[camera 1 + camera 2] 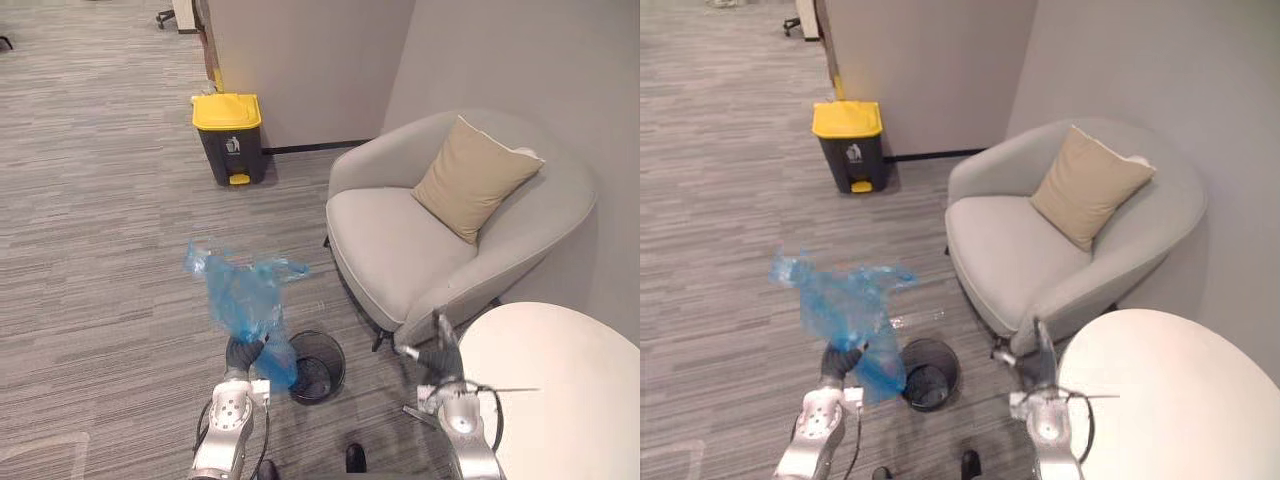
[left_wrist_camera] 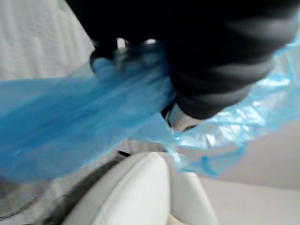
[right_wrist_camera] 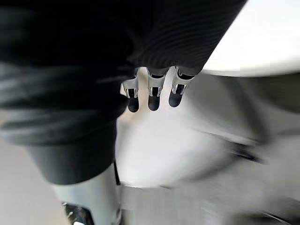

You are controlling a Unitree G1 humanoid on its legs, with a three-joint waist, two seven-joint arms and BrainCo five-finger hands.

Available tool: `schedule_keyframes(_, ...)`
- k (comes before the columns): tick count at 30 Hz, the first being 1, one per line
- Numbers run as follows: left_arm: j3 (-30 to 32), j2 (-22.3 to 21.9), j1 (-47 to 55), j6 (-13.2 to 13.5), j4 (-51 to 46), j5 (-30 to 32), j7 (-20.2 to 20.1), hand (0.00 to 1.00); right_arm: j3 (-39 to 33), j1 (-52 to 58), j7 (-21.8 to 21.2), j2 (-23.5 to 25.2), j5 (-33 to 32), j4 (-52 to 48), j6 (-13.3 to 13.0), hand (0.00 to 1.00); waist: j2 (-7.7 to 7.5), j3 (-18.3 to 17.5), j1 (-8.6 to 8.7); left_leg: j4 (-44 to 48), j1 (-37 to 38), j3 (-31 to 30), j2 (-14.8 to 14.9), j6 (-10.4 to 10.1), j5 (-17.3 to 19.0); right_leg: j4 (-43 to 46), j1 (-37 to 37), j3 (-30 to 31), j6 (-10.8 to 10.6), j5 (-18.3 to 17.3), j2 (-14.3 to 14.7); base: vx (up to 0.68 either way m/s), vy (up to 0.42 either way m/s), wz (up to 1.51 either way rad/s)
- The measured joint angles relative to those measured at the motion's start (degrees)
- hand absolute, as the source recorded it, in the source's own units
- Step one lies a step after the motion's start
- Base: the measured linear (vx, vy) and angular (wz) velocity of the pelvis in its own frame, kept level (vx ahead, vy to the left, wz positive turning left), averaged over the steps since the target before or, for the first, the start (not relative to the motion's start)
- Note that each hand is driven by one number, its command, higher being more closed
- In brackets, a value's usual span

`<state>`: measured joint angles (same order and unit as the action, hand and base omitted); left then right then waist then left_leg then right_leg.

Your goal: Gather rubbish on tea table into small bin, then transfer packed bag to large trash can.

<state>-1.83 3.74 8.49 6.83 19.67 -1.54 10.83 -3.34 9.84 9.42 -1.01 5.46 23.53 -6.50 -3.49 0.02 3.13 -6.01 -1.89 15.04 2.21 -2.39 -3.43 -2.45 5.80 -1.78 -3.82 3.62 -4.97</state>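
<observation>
Because the crinkled blue bag drapes over your left hand, most of that hand is hidden. The left wrist view shows dark fingertips curled into the thin film, so the hand is clamped on the bag. The bag's lower end overlaps the rim of the small bin, a round black mesh one on the floor, and you cannot tell whether the two touch. Your right hand hangs just beside the curved edge of the smooth white table, fingers straight and holding nothing. The rounded grey armchair, with a tan cushion, crowds the bin's right side. A wide run of striped grey carpet lies between the bin and the yellow-lidded trash can by the wall.
</observation>
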Motion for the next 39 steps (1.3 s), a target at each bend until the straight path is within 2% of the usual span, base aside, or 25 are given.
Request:
schedule_keyframes(5,2.0,0.5,1.2,-1.0,8.0,-0.2,-2.5,1.0,-1.1,-0.2,-2.4,-0.1,-3.4,12.3,1.6,0.0,0.41,0.3,-0.18,0.0,1.1,-0.2,0.1,-0.1,0.1,-0.4,-1.5,-0.6,0.0,0.0,0.0,0.02,-0.003,0.03)
schedule_keyframes(15,2.6,1.2,3.3,-2.3,19.4,0.3,-3.7,1.0,-0.8,-2.5,-3.3,-0.1,-3.1,21.4,2.7,0.0,0.87,1.9,-0.9,0.0,3.2,0.0,-0.2,-0.2,0.3,0.3,-3.2,-0.5,-0.5,-0.4,-0.1,0.0,0.002,0.0)
schedule_keyframes(19,2.6,1.5,2.8,-2.3,20.6,0.3,-3.7,1.0,0.6,-4.6,-3.0,0.1,-3.1,22.6,2.9,0.0,-0.04,4.8,-1.78,0.1,2.4,0.8,-0.3,0.2,0.0,3.2,-0.7,0.7,-0.6,-0.5,-0.3,-0.07,0.015,-0.09)
schedule_keyframes(20,2.5,1.8,2.3,-2.3,20.7,0.3,-3.7,1.0,1.3,-4.9,-2.5,0.3,-3.1,22.6,3.0,0.0,-0.66,5.1,-1.86,1.0,0.7,1.5,-0.4,0.3,0.1,4.4,1.2,0.7,-0.7,-0.6,-0.5,-0.1,0.022,0.01)
schedule_keyframes(22,2.5,2.2,1.4,-2.3,20.6,0.2,-3.7,1.0,1.9,-5.1,-2.2,0.7,-3.1,22.6,3.1,0.0,-1.57,5.6,-2.14,5.1,-2.4,1.9,-0.2,2.0,1.1,6.1,3.3,1.3,-1.8,-0.1,-1.2,-0.1,0.021,-0.04)
schedule_keyframes(23,2.6,2.0,1.5,-2.3,20.3,0.2,-3.6,1.0,2.6,-5.4,-2.0,0.6,-3.1,22.6,3.1,0.0,-0.8,6.1,-2.44,7.2,-4.3,1.9,1.1,3.1,2.1,10.2,4.6,0.7,-2.8,-2.0,-1.0,-0.08,0.001,-0.05)
schedule_keyframes(24,2.5,2.0,1.3,-2.3,20.2,0.2,-3.6,1.0,2.7,-5.6,-2.0,0.6,-3.1,22.5,3.1,0.0,-0.66,6.2,-2.4,7.8,-4.5,1.7,1.3,3.1,2.2,14.8,5.6,-0.2,-2.1,-3.9,-1.1,-0.08,-0.024,0.15)
schedule_keyframes(25,2.4,2.1,1.1,-2.3,19.6,0.2,-3.6,1.0,3.1,-5.3,-2.0,0.8,-3.1,22.8,3.1,0.0,-0.29,6.5,-2.44,9.4,-4.9,0.8,1.8,3.5,2.9,28.9,7.4,-1.4,-1.2,-10.1,-1.5,-0.05,-0.058,0.46)
schedule_keyframes(26,2.6,2.3,1.2,-2.2,19.0,0.2,-3.4,1.0,3.1,-4.9,-2.0,0.9,-3.1,23.0,3.1,0.0,-0.75,6.4,-2.41,10.6,-5.2,-1.0,1.9,3.4,3.0,37.3,6.6,-1.2,-2.6,-13.3,-1.4,-0.03,-0.063,0.5)
schedule_keyframes(27,2.6,2.4,1.2,-2.2,18.9,0.2,-3.4,1.0,3.1,-4.9,-2.0,0.9,-3.1,23.2,3.1,0.0,-0.95,6.3,-2.42,10.9,-5.1,-1.4,1.9,3.4,3.0,38.5,6.2,-1.0,-3.2,-13.9,-1.3,-0.02,-0.13,0.48)
schedule_keyframes(29,3.0,2.1,1.2,-2.3,18.2,0.2,-3.3,1.0,3.0,-5.6,-1.6,0.4,-3.1,23.3,3.0,0.0,-2.22,6.0,-3.45,12.8,-8.1,-2.6,1.6,1.8,0.8,33.4,3.3,1.0,-3.2,-16.4,0.2,-0.06,-0.123,0.31)
schedule_keyframes(30,3.1,1.8,1.2,-2.3,18.0,0.2,-3.3,1.0,3.0,-6.0,-1.6,0.3,-3.1,23.3,3.0,0.0,-1.94,6.2,-3.52,12.7,-8.6,-2.9,1.8,1.8,0.3,31.6,2.8,1.1,-2.8,-16.6,0.6,-0.11,-0.072,0.17)
schedule_keyframes(31,3.1,1.1,1.2,-2.2,17.3,0.2,-3.3,1.0,3.0,-7.0,-1.5,0.1,-3.1,23.2,3.0,0.0,-1.66,6.3,-3.86,12.5,-10.4,-3.3,2.2,1.4,-0.9,26.5,1.6,1.5,-1.1,-17.5,1.5,-0.15,-0.084,0.17)
schedule_keyframes(32,3.0,0.6,0.9,-2.3,17.0,0.2,-3.3,1.0,3.0,-7.9,-1.4,-0.1,-3.2,23.1,2.8,0.0,-1.39,6.6,-4.18,12.1,-12.6,-4.1,2.2,0.9,-2.4,20.6,0.3,1.4,1.8,-18.8,1.9,-0.16,-0.101,0.23)
schedule_keyframes(33,3.0,0.2,0.4,-2.3,17.3,0.2,-3.3,1.0,2.9,-8.3,-1.3,-0.4,-3.2,23.1,2.8,0.0,-0.45,7.2,-4.12,12.1,-13.0,-4.9,2.6,0.8,-2.8,19.1,0.0,1.0,2.3,-18.2,2.3,-0.22,-0.078,0.42)
schedule_keyframes(34,2.8,-0.8,-0.1,-2.3,16.6,0.2,-3.4,1.0,2.8,-8.8,-0.8,-1.2,-3.2,22.8,2.8,0.0,1.7,8.6,-4.35,10.6,-13.1,-6.6,3.7,0.1,-4.4,17.0,-1.1,-1.2,3.0,-16.4,3.6,-0.31,-0.073,0.45)
schedule_keyframes(35,2.6,-1.0,0.0,-2.2,15.8,0.2,-3.3,1.0,2.8,-8.3,-0.3,-1.4,-3.2,22.6,2.8,0.0,2.99,9.1,-4.89,9.0,-12.8,-7.5,4.2,-0.6,-5.5,16.4,-1.1,-2.2,3.4,-15.8,4.4,-0.28,-0.052,0.42)
schedule_keyframes(36,2.6,-1.0,0.1,-2.2,15.6,0.2,-3.3,1.0,2.6,-8.2,-0.2,-1.4,-3.2,22.6,2.8,0.0,3.47,9.3,-5.06,8.4,-12.8,-7.8,4.4,-0.8,-5.5,16.1,-1.0,-2.9,3.6,-15.3,4.7,-0.29,-0.072,0.44)
schedule_keyframes(37,2.5,-1.1,0.3,-2.2,15.3,0.1,-3.3,1.0,2.4,-8.2,0.3,-1.3,-3.2,22.5,2.8,0.0,4.42,9.2,-5.1,6.7,-13.7,-7.5,5.1,-3.1,-3.7,14.2,-0.8,-5.0,4.3,-13.5,5.1,-0.16,-0.031,0.43)
schedule_keyframes(38,2.6,-1.1,0.2,-2.2,15.3,0.2,-3.3,1.0,2.4,-8.2,0.4,-1.3,-3.1,22.4,2.9,0.0,4.4,9.1,-5.02,6.9,-14.3,-7.1,5.2,-3.4,-3.2,13.0,-0.8,-5.7,4.5,-12.9,4.7,-0.25,-0.003,0.83)
schedule_keyframes(39,2.3,-1.3,-0.9,-2.2,14.8,0.2,-3.4,1.0,2.2,-8.7,0.7,-1.2,-3.1,22.4,3.1,0.0,3.56,9.7,-5.3,14.3,-17.8,-3.2,5.9,-1.6,-1.0,11.4,0.1,-8.4,5.0,-10.7,3.1,-0.16,0.035,0.63)
